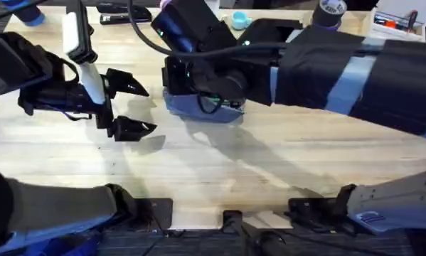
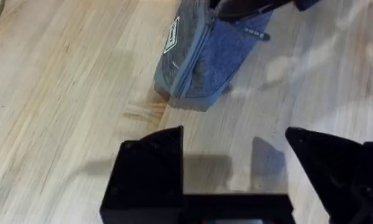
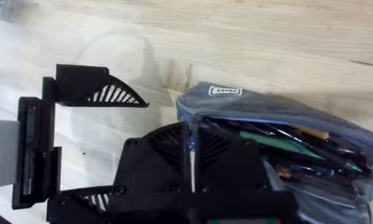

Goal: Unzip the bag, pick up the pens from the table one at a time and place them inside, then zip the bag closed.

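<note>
Grey-blue fabric marks the bag (image 1: 198,107) (image 1: 211,99), which lies on the pale wooden table (image 1: 269,163) directly under the right jaws. Seen from the right wrist, these jaws are clenched, the two black fingers pressed together with only a thin seam between them, sitting over the bag's open zipper line near its end with the white label (image 3: 225,91). Whether they pinch the zipper pull cannot be told, as the fingers hide it. Through the gaping mouth just beyond these jaws the pens (image 3: 279,142) lie inside the bag: a green one, one with a yellowish-orange tip, and darker ones, packed along its length.

Apart from the bag, the left jaws (image 1: 131,107) hang released over bare table, the two black fingertips spread wide with nothing between them. From the left wrist view the bag (image 2: 205,62) lies ahead of these open jaws, near but not touching, its labelled end turned toward them and its zipper edge running away from them. The right jaws' dark body covers the far part of the bag there.
</note>
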